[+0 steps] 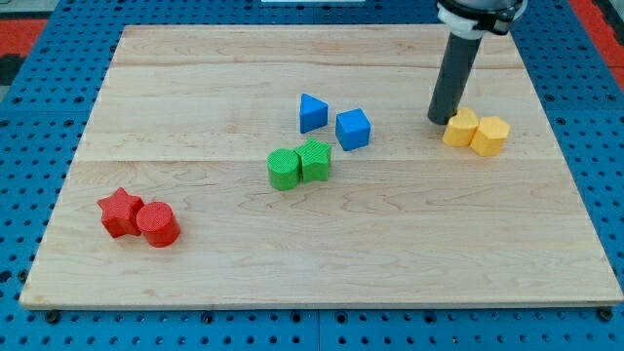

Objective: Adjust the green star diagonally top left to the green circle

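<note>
At the view's centre, green star (pixel 315 160) touching green circle (pixel 284 169), blue blocks (pixel 353 129) just above, my tip (pixel 439 119) beside yellow blocks (pixel 461 129).

Mid desk (pixel 322 244): green star (pixel 315 160) touching green circle (pixel 284 169) on the star's left, blue triangle (pixel 312 113) and blue cube (pixel 353 129) just above.

Dark rod descending nearly upright from a pale collar at the view's top, around one o'clock from the board's centre. Leaning very slightly, upper end a touch rightward. My tip (pixel 439 120) down at the table surface, apparently touching it, though contact hard to confirm from this angle.
</note>
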